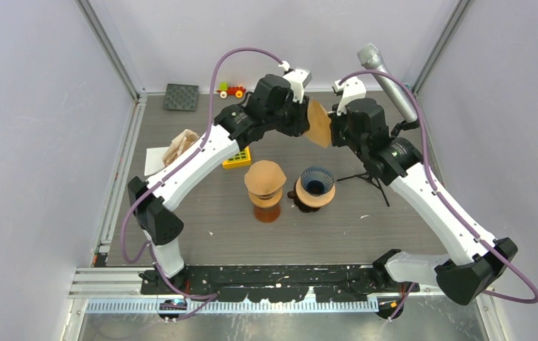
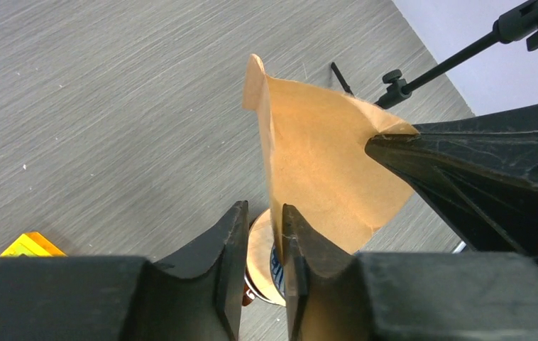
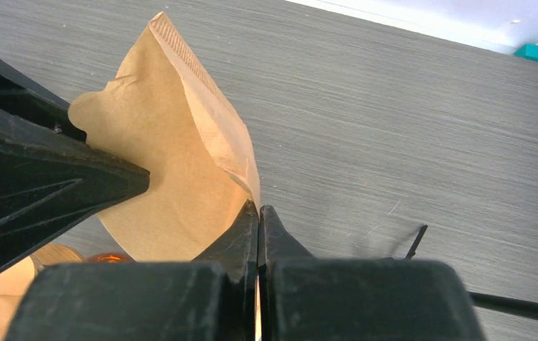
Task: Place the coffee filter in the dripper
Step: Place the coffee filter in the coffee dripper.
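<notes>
A brown paper coffee filter [image 1: 318,124] hangs in the air over the far middle of the tabletop [image 1: 351,234], held up between two robot arms. The right pincer [image 3: 259,209] is clamped tight on one edge of the paper. The left pincer [image 2: 264,213] stands narrowly apart, with the opposite edge running down between its jaws and a gap showing, so it does not look to be pinching. The blue-ribbed dripper [image 1: 316,181] sits on its tan base, nearer than the filter and below it, just right of a brown cone-topped stand [image 1: 265,177]. The step in hand appears to be spreading the folded paper into a cone. Done well, that means easing the edges apart rather than tugging, since thin paper gripped at one edge could tear or slip. The filter then goes point-down squarely over the dripper's mouth, clear of the neighbouring stand, and is released only once its tip is seated. No brand, label or writing can be read; a scrap of blue below the left pincer is too hidden to judge.
</notes>
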`<state>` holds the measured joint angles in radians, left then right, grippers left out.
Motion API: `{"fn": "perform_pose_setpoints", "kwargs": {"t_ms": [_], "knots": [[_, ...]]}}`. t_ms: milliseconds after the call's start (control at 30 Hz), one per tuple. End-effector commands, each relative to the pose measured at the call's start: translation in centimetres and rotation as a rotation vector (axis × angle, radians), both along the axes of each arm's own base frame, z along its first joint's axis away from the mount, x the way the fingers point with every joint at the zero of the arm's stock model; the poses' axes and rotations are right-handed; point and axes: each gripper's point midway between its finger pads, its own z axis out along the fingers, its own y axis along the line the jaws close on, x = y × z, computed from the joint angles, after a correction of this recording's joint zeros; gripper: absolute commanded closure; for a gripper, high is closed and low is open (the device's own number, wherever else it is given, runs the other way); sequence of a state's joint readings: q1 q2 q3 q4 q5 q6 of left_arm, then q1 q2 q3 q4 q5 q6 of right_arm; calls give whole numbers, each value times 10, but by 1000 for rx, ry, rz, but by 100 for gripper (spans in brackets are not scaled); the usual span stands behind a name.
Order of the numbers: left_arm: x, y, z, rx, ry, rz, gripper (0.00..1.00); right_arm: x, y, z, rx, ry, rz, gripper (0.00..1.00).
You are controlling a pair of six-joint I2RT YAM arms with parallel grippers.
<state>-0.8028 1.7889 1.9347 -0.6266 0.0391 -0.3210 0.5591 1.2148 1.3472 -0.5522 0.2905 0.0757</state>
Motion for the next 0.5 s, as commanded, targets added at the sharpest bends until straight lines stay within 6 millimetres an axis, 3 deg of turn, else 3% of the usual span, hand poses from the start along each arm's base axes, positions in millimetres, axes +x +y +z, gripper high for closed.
{"fn": "perform_pose_setpoints", "kwargs": {"t_ms": [0,233,467], "knots": [[-7,9,32,-44,-71,-10,69,-4,-3,20,10,-78,16,100],[-23,20,41,-83,-96,-128,39,-21,-4,19,-16,-79,124,100],[-38,67,48,-135,-162,-198,23,-61,4,3,-124,34,358,100]]}}
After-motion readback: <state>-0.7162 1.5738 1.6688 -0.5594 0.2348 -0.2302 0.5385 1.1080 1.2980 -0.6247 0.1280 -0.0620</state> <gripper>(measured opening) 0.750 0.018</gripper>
